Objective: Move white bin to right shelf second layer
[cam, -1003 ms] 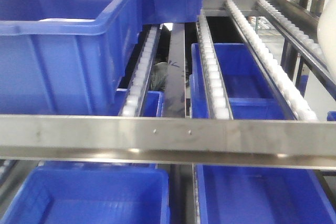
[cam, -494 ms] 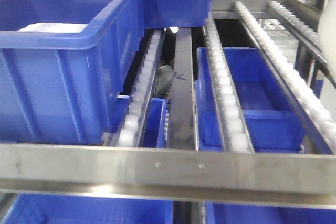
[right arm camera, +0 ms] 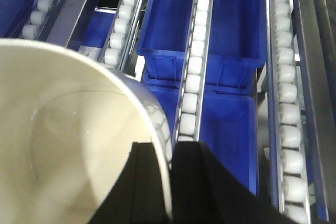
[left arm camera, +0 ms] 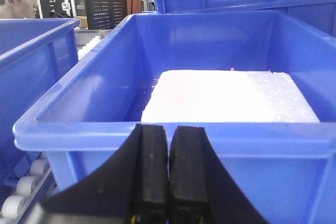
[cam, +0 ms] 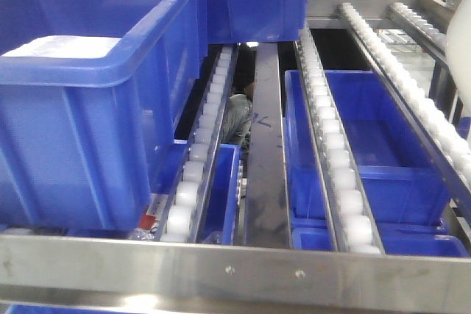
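Blue crate [cam: 88,101] on left roller tracks [cam: 195,174]

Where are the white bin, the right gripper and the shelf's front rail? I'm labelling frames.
white bin [right arm camera: 68,150]: right wrist view, inner wall.
right gripper [right arm camera: 170,182]: right wrist view, between the fingertips on the bin's rim.
front rail [cam: 147,266]: front view, flat steel face.

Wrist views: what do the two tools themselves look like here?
Both look alike. The left tool has two matte black, block-shaped fingers that widen into black wedge-like flanks near the camera, with faint yellowish marks at the finger bases. The right tool shows the same black, flat-faced fingers. No cables, labels or arm links are visible.
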You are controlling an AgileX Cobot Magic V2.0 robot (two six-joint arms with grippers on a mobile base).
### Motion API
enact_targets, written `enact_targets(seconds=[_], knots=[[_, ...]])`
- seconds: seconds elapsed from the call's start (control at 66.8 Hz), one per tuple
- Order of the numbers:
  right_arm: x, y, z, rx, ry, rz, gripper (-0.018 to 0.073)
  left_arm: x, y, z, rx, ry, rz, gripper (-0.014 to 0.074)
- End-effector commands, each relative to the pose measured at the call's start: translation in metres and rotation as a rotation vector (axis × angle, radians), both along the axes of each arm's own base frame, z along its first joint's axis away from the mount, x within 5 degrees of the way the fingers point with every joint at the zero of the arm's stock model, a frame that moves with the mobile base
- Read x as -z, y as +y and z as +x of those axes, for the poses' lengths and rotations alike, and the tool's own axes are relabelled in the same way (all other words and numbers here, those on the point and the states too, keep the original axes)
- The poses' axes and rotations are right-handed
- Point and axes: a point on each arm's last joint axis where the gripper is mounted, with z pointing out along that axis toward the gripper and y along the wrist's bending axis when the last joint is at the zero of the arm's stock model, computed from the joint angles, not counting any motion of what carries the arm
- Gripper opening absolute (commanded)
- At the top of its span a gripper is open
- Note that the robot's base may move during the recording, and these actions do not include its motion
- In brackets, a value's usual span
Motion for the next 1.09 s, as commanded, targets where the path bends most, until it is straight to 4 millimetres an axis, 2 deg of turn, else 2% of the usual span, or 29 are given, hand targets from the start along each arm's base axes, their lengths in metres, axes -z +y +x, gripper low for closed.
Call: enact_targets(seconds=[0.0, 0.793, 1.078], knots=[[-0.0159, -0.0011, 0.0035, 0.016, -0.109, 0.008, 0.0088, 0.0044, 0.0000, -0.0003, 0.003, -0.058, -0.009, 0.0085], [-0.0199, -0.0016, 0.0049, 0.023, -0.156, 0.010, 0.0088, 0.0044, 0.0000, -0.0003, 0.003, -0.058, -0.009, 0.0085], [-0.0126, -0.0012, 0.0054, 0.030, -0.109, 0.036, 0.0088, 0.0044, 0.0000, -0.0003, 0.003, -0.058, -0.009, 0.0085]])
